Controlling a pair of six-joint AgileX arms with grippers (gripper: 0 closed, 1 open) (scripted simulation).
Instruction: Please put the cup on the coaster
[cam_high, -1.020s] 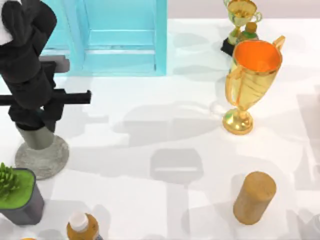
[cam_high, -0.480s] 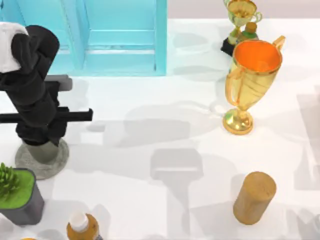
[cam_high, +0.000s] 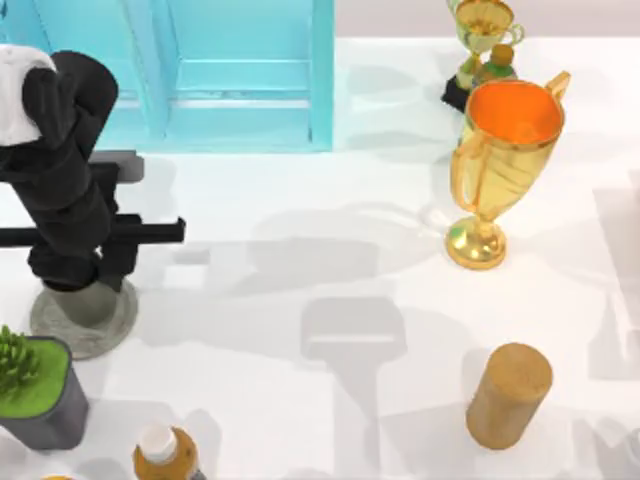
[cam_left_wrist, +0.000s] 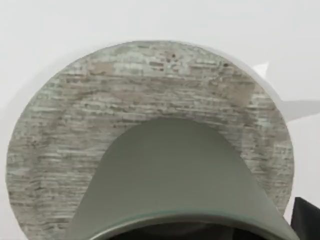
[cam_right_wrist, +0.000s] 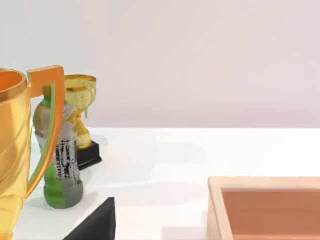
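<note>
At the table's left edge the cup (cam_high: 88, 303) stands on the coaster (cam_high: 60, 330). The left gripper (cam_high: 85, 262) sits over it; whether its jaws grip, I cannot tell.

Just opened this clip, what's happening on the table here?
The left arm is over the coaster at the table's left side, with the cup under its gripper. In the left wrist view the cup sits over the middle of the coaster; whether it rests on it yet, I cannot tell. Two gold trophies, a wooden cylinder and a potted plant stand untouched. The right wrist view looks across at the trophies and a green bottle.
</note>
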